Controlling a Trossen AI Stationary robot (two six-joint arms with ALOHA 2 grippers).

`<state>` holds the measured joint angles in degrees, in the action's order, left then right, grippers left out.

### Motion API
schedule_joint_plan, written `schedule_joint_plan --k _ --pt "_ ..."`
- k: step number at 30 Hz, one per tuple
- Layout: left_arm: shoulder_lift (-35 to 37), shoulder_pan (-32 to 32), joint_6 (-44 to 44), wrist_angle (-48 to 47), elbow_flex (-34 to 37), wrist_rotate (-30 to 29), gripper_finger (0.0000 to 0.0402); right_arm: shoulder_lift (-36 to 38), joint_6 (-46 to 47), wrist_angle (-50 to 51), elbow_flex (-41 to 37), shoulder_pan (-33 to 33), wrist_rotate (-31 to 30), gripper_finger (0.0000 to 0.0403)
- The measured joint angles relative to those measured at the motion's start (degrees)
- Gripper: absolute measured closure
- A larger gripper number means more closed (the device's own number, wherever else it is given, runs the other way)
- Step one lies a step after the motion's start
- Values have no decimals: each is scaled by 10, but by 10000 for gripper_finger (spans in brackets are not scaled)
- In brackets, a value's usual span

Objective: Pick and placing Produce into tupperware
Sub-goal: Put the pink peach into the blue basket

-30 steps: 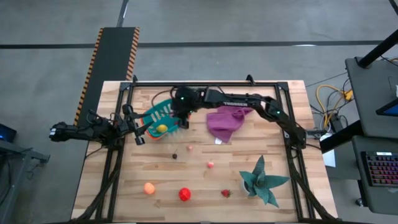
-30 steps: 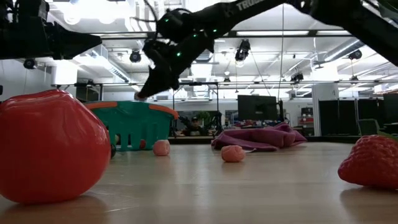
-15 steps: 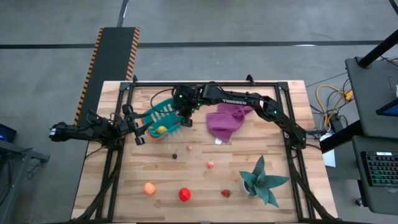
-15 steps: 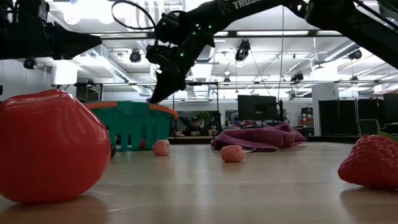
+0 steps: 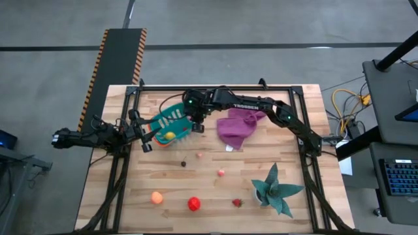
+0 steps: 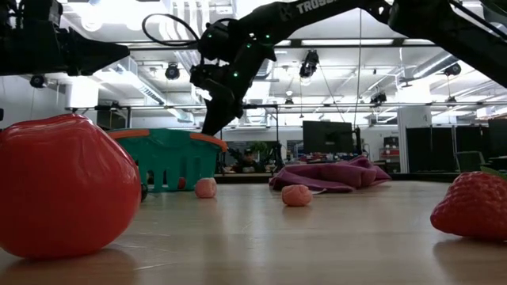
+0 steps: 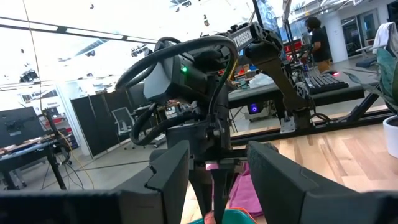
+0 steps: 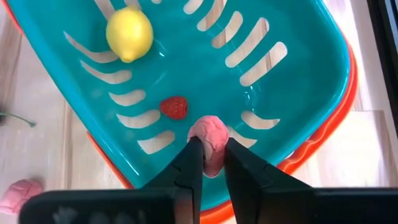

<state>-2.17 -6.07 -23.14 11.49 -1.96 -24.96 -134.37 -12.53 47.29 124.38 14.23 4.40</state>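
The teal basket with an orange rim [image 5: 167,124] lies on the table at the far left and also shows in the low view [image 6: 170,158]. In the right wrist view, a yellow lemon [image 8: 129,34] and a small red strawberry [image 8: 175,107] lie on its slotted floor [image 8: 186,56]. My right gripper [image 5: 196,124] hangs over the basket's right end, shut on a pink fruit piece [image 8: 209,134]. My left gripper [image 5: 145,136] is open and high at the basket's left end; its wrist view [image 7: 217,168] looks across at the right arm. My right gripper pinches the pink fruit piece by its two sides [image 8: 211,149] between its two fingers. The fingers point down from above. The piece is lifted clear above the basket's floor. My left gripper stands well above the basket's rim [image 7: 214,218], clear of it.
A purple cloth [image 5: 238,127] lies right of the basket. On the table's near half are two pink bits [image 5: 199,155] [image 5: 221,172], a dark bit [image 5: 183,164], an orange ball [image 5: 157,196], a red ball [image 5: 194,203], a strawberry [image 5: 237,203] and a teal leafed plant [image 5: 274,189].
My right gripper has gone a little toward the table's right edge over the basket, still shut on the pink piece. The basket and my left arm have kept still.
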Motion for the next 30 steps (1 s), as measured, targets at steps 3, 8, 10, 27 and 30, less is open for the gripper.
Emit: schedule_joint_plan --k 3,8,10,27,30 --pt "0 0 0 0 0 0 251 0 1 1 0 1 0 328" --pt "0 0 0 0 0 0 251 0 17 6 0 1 4 291" --pt "0 0 1 0 0 0 251 0 27 6 0 1 19 275" --pt "0 0 2 0 0 1 251 150 48 33 -4 5 169 152" --pt "0 0 2 -1 0 0 251 207 41 49 -16 -12 165 153"
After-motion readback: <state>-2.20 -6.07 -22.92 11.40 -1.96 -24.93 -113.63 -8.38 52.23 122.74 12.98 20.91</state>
